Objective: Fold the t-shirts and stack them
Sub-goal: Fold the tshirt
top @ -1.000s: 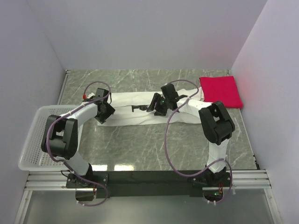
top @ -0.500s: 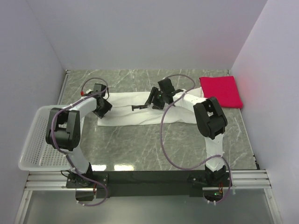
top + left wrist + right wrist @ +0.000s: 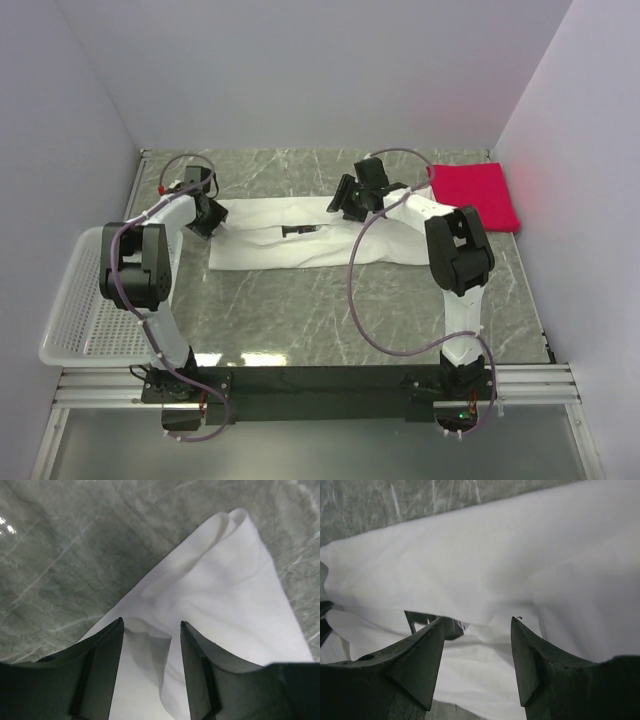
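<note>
Progress: about halfway, judging from the layout. The red shirt (image 3: 472,195) is already folded square and lies at the back right corner of the table (image 3: 330,310), well apart from the basket (image 3: 70,320) at the left edge. The white shirt (image 3: 290,245) lies across the middle-back of the table as a long flat band, so the lengthwise folds look done. Left to do: fold the band crosswise into a square, then stack it with the red one. Nothing is stacked yet.

Left claw (image 3: 207,218) is at the left end of the band, right claw (image 3: 343,200) at its far edge near the middle.

The top view gives the layout, both shirts, the basket and the black print (image 3: 300,231) on the band, but the claw openings are too small to read there.

The left wrist view shows the fingers spread over a rumpled corner of white cloth, with a small ridge of fabric rising in the gap. It is possibly brushing the fingers, hard to tell, and it is not pinched.

The right wrist view shows that claw spread too, clamping nothing. It hangs over a folded edge where the upper layer overlaps the lower one, with the print peeking out from under it.
</note>
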`<state>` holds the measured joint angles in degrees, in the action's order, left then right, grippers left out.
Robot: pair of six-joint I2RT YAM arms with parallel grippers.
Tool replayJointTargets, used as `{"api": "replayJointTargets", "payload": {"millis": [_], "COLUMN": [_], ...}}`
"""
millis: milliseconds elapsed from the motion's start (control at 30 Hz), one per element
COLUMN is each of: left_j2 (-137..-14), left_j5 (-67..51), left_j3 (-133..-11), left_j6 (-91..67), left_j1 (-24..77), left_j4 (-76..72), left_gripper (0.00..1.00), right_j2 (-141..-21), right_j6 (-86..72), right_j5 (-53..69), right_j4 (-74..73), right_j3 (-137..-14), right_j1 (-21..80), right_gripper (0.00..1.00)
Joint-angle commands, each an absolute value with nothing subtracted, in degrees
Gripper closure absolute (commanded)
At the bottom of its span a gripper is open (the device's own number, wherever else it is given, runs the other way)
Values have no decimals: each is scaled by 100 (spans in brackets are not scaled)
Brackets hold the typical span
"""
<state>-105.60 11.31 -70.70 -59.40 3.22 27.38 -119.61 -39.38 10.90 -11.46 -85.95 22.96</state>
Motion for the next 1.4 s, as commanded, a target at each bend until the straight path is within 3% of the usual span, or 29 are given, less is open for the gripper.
{"api": "replayJointTargets", "payload": {"millis": [0, 400, 667, 833, 1367], "left_j2": [-10538, -9582, -8938, -9263, -10809], "left_j5": [976, 1010, 1188, 1064, 1081], "left_j3": [-7400, -7269, -6522, -6477, -7592], "left_j6": [-5871, -5889, -6406, -6697, -6777], "left_j1": [211, 552, 1713, 2083, 2285], "left_j4": [2768, 3023, 2998, 2646, 2531], "left_gripper": [45, 25, 24, 20, 24], "right_j2": [-11216, -10029, -9229, -8931, -8464], "right_j6": [-3674, -3525, -3410, -3366, -3182], "right_j5": [861, 862, 1010, 1055, 923], "right_j4": [-1134, -1046, -967, -958, -1020], "right_j3": [-8220, -6883, -5978, -5643, -5212], "right_j1": [2241, 1750, 1275, 976, 607], "right_gripper": [38, 38, 38, 38, 38]}}
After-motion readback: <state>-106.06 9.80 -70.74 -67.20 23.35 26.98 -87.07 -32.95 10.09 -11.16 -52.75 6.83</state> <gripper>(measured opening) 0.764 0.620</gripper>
